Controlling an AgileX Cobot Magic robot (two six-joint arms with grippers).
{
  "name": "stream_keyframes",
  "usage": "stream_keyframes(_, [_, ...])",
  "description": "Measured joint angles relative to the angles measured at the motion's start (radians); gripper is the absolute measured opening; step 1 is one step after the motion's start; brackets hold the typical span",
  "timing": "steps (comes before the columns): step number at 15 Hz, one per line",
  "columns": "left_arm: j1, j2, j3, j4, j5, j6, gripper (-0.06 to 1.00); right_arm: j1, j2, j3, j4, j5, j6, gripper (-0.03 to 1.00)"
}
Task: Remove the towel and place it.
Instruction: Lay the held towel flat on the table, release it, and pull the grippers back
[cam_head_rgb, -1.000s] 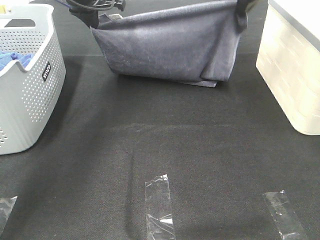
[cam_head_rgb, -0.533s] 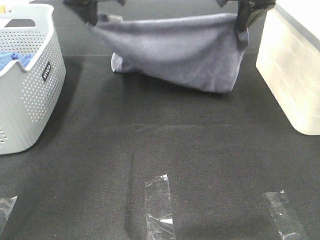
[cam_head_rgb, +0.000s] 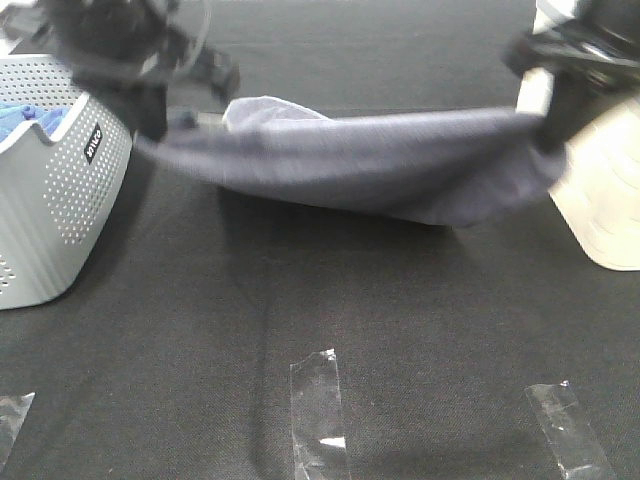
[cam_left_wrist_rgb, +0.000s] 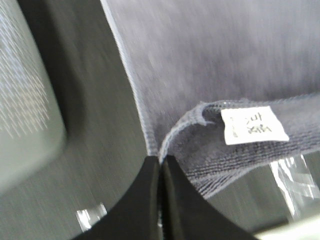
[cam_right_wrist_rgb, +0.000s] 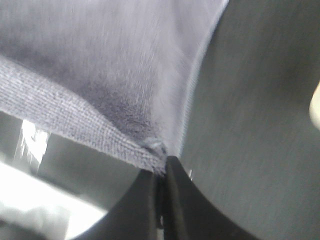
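Observation:
The grey-lavender towel (cam_head_rgb: 370, 165) hangs stretched between my two grippers above the black table, sagging in the middle. My left gripper (cam_head_rgb: 150, 125) is shut on its left corner, beside the grey basket. My right gripper (cam_head_rgb: 555, 125) is shut on its right corner, in front of the white box. In the left wrist view the fingers (cam_left_wrist_rgb: 160, 172) pinch the towel's hem (cam_left_wrist_rgb: 165, 140) next to a white label (cam_left_wrist_rgb: 252, 125). The right wrist view has the right gripper (cam_right_wrist_rgb: 161, 172) closed on a folded corner of the towel (cam_right_wrist_rgb: 115, 90).
A grey perforated basket (cam_head_rgb: 60, 210) stands at the left with a bright blue cloth (cam_head_rgb: 20, 120) inside. A white box (cam_head_rgb: 600, 200) stands at the right. Strips of clear tape (cam_head_rgb: 320, 410) lie on the black table (cam_head_rgb: 400, 320) near the front.
Both grippers have come forward and spread further apart, carrying the towel. It now hangs nearer the front and is stretched wider, and the arms are blurred with motion.

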Motion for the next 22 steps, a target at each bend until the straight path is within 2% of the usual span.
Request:
stream_keyframes(6, [-0.255, -0.241, 0.299, -0.013, -0.001, -0.226, 0.00, 0.000, -0.350, 0.370, 0.097, 0.001, 0.000, 0.00])
stream_keyframes(7, [-0.319, -0.278, 0.351, -0.034, -0.001, -0.281, 0.00, 0.000, -0.420, 0.452, 0.116, 0.001, 0.000, 0.00])
stream_keyframes(11, [-0.442, -0.299, 0.464, -0.117, 0.000, -0.381, 0.00, 0.000, -0.554, 0.618, 0.141, 0.001, 0.000, 0.00])
stream_keyframes(16, [-0.459, -0.299, 0.600, -0.218, -0.002, -0.410, 0.00, 0.000, -0.599, 0.727, 0.188, 0.002, 0.000, 0.00])
stream_keyframes(22, [-0.459, -0.299, 0.617, -0.226, -0.014, -0.422, 0.00, 0.000, -0.599, 0.776, 0.195, 0.002, 0.000, 0.00])
